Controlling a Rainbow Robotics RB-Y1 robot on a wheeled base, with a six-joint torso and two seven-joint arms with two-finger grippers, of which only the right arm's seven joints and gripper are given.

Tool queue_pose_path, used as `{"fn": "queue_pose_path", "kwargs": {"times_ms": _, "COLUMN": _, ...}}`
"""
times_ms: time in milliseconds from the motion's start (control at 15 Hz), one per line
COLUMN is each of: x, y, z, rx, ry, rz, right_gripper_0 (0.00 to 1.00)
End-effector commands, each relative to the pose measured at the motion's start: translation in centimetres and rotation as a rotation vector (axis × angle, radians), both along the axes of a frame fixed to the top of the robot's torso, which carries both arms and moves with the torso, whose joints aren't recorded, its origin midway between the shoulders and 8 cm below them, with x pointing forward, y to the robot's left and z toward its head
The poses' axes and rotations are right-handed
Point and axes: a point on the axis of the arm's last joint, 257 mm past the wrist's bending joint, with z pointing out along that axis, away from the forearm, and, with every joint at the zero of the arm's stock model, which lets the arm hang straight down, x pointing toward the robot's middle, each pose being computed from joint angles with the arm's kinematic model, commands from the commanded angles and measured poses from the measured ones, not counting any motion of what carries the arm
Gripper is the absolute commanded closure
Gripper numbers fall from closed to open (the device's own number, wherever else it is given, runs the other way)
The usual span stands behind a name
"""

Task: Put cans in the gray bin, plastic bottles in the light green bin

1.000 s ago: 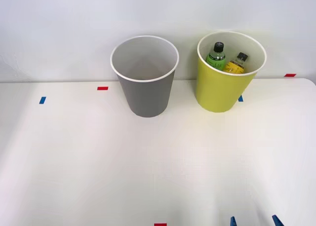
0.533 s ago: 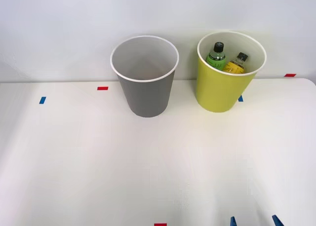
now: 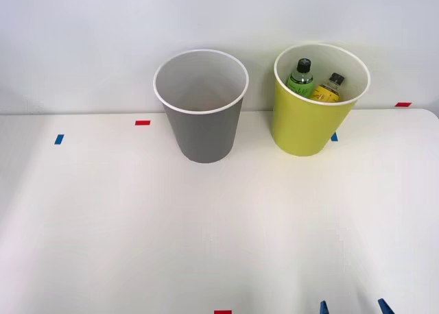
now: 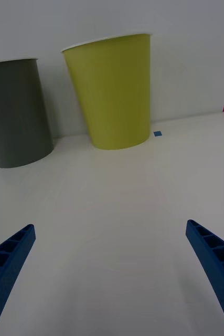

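White tabletop (image 3: 137, 218) fills the lower front view beneath a pale wall, with small red and blue tape marks (image 3: 143, 123) scattered on it. At upper centre stands the gray bin (image 3: 202, 115), and just beside it at upper right the light green bin (image 3: 305, 122), which holds two plastic bottles (image 3: 300, 75), one green-labelled and one yellow-labelled (image 3: 329, 88), both upright with black caps. At the lower right edge, the right gripper (image 3: 352, 307) is released, its blue ribbed fingers (image 4: 9, 257) spread apart and grasping nothing, well apart from both bins.
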Motion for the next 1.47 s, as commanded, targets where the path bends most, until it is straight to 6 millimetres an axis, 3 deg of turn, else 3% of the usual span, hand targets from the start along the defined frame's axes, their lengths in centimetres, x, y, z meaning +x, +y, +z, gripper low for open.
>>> {"fn": "queue_pose_path", "kwargs": {"times_ms": 67, "x": 0.00, "y": 0.00, "z": 0.00, "rx": 0.000, "ry": 0.000, "rz": 0.000, "right_gripper_0": 0.00}}
{"fn": "queue_pose_path", "kwargs": {"times_ms": 1467, "x": 0.00, "y": 0.00, "z": 0.00, "rx": 0.000, "ry": 0.000, "rz": 0.000, "right_gripper_0": 0.00}}
